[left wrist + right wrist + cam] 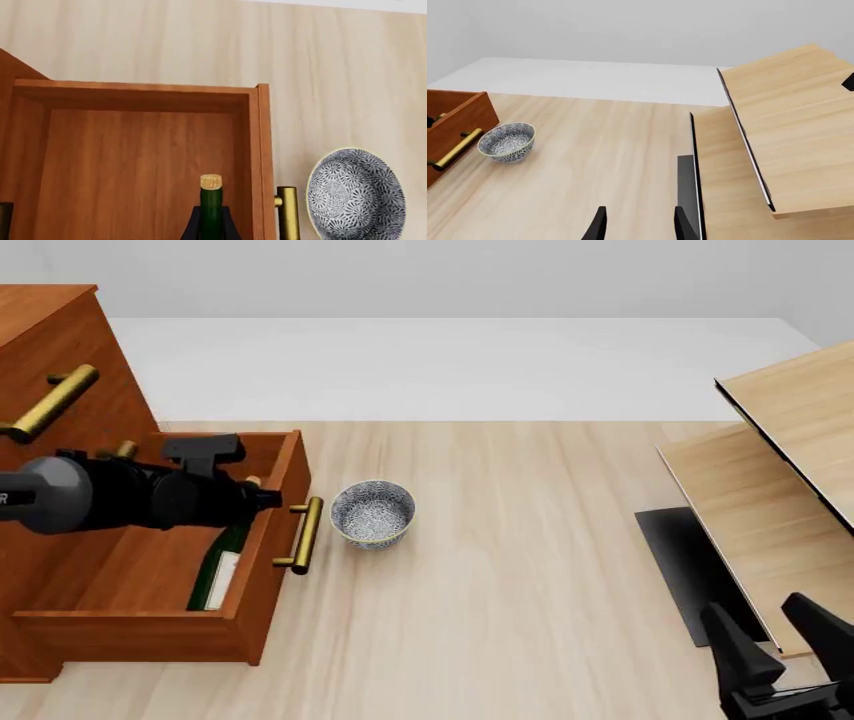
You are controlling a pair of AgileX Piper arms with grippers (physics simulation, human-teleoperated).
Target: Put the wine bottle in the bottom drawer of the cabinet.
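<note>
Placement stage, wine bottle (222, 565) lying inside the bottom drawer (260, 590), which stands pulled out from the cabinet (54, 350) at the far left of the table (534, 540). Bottle: dark green glass, white label showing in the front view, neck and tan cork pointing toward the far end of the drawer; the left wrist view shows the cork and neck rising between the dark fingers over the drawer's wooden floor. Left gripper (211, 227): reached over the drawer from the left, jaws closed around the bottle's neck as far as the wrist view shows, though whether they press it or merely flank it cannot be told for sure. Right gripper (638, 225): parked at the near right, well apart from the drawer, jaws spread with nothing between them. Patterned bowl (372, 512): on the table just right of the drawer's brass handle (303, 535), not touching it. Pale wood panels (787, 470): far right, uninvolved. Judgement: the bottle appears delivered, so the next move calls for releasing it and lifting the left arm clear without dragging the neck; pushing the drawer shut may follow, minding the bowl beside the handle.
</note>
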